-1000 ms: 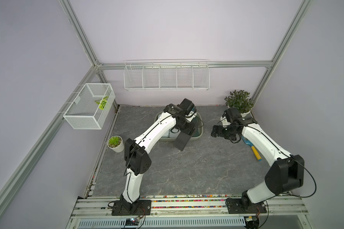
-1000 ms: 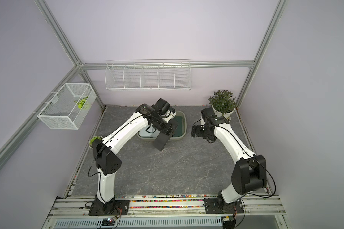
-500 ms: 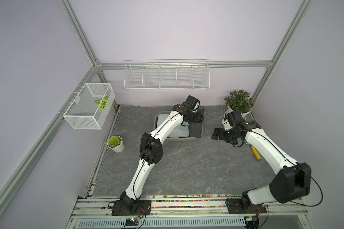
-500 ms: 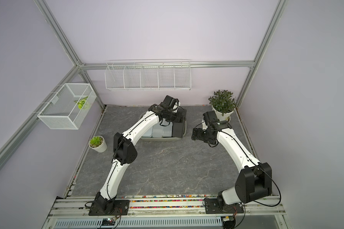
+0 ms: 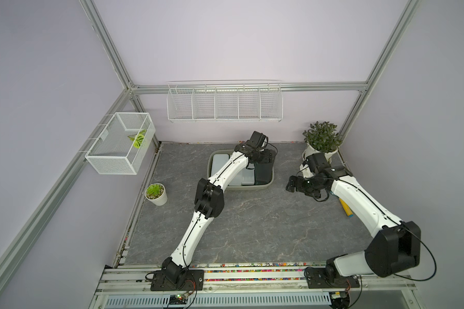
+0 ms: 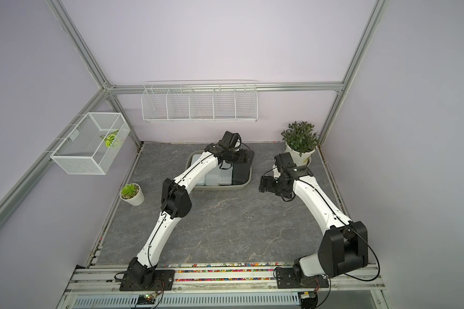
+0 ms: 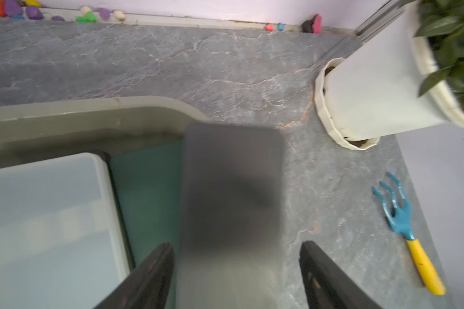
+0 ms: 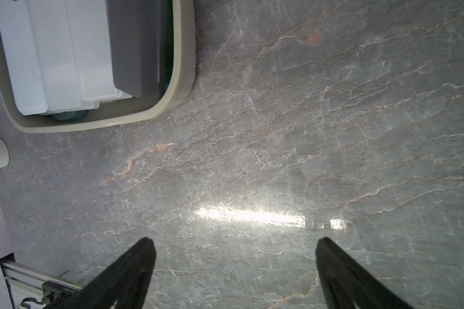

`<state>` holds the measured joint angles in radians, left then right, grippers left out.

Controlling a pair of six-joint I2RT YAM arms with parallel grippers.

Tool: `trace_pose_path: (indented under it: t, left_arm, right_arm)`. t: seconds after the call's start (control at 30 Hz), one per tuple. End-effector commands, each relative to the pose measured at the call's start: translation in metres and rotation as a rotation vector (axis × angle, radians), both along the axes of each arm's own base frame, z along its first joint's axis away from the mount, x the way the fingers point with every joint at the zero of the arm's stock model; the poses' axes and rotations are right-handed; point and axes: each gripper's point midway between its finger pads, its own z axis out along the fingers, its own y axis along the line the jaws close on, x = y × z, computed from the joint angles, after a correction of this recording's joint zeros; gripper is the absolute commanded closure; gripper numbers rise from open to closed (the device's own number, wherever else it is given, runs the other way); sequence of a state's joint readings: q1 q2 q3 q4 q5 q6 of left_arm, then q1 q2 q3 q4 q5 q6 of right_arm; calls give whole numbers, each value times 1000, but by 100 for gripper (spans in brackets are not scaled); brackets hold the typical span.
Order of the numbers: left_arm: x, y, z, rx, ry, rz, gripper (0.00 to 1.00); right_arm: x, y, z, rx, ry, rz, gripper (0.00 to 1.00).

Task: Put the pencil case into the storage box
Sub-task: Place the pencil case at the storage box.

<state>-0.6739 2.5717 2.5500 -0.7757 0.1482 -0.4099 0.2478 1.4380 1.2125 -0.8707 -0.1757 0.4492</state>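
– Grey veined surface [image 5: 252, 227], lilac walls behind. Where does the storage box [image 5: 247, 187] sit?

– Toward the back wall, about mid-width. It is olive-grey with rounded corners, and both top views show the left arm stretched over it.

– And the pencil case [image 5: 264, 172]?

– It is dark grey and inside the storage box, at the end that faces the right arm. Pale cases [image 8: 59, 53] fill the rest of the box beside it. Whether it lies flat or leans, I cannot tell.

– And the left jaws?

– Spread, just above that end of the box. In the left wrist view the pencil case [image 7: 231, 187] is blurred between them. One finger [image 7: 158, 267] is close against its edge. The other finger [image 7: 324, 275] stands off, with a strip of surface showing between. So the jaws stand wider than the case.

– And the right jaws?

– Spread wide over bare surface, well apart from the box, beyond its pencil-case end.

– What else is near the box?

– A leafy potted plant [image 5: 322, 136] beyond that same end, toward the back corner. A hand rake [image 7: 402, 222], blue with a yellow handle, lies out that way too. A small succulent pot [image 5: 156, 194] stands off the opposite end.
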Motion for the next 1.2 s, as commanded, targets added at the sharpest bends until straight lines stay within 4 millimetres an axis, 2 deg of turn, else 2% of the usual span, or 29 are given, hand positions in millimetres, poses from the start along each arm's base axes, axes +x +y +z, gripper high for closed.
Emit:
trace_pose_path:
  t: [0.0,0.13,0.37,0.5,0.7,0.83,1.0,1.1,1.17]
  left_arm:
    - [9,12,17,28,-52,17,22]
    - [7,18,3,71,-29,16,22]
    - [8,20,4,75,-34,22,21]
    - [7,23,28,67,-76,27,22]
    - [9,48,85,70,-185,76,27]
    - [-6,91,137,156,-262,168,27]
    - [-37,174,185,234,-416,295,24]
    - [-56,243,188,250,-465,411,21]
    - [-70,292,182,280,-493,501,16]
  right_arm:
    - [-4,-1,2,18,-11,-11,2]
    - [-4,-1,1,17,-9,-14,2]
    - [-1,-1,1,17,-7,-17,2]
    - [2,-1,4,20,-16,-26,2]
    - [11,0,9,23,-35,-42,8]
    - [20,-18,23,-69,-119,-72,10]
    - [27,-51,35,-253,-272,-94,9]
    - [31,-73,42,-355,-384,-133,6]
    - [34,-86,45,-430,-487,-146,4]
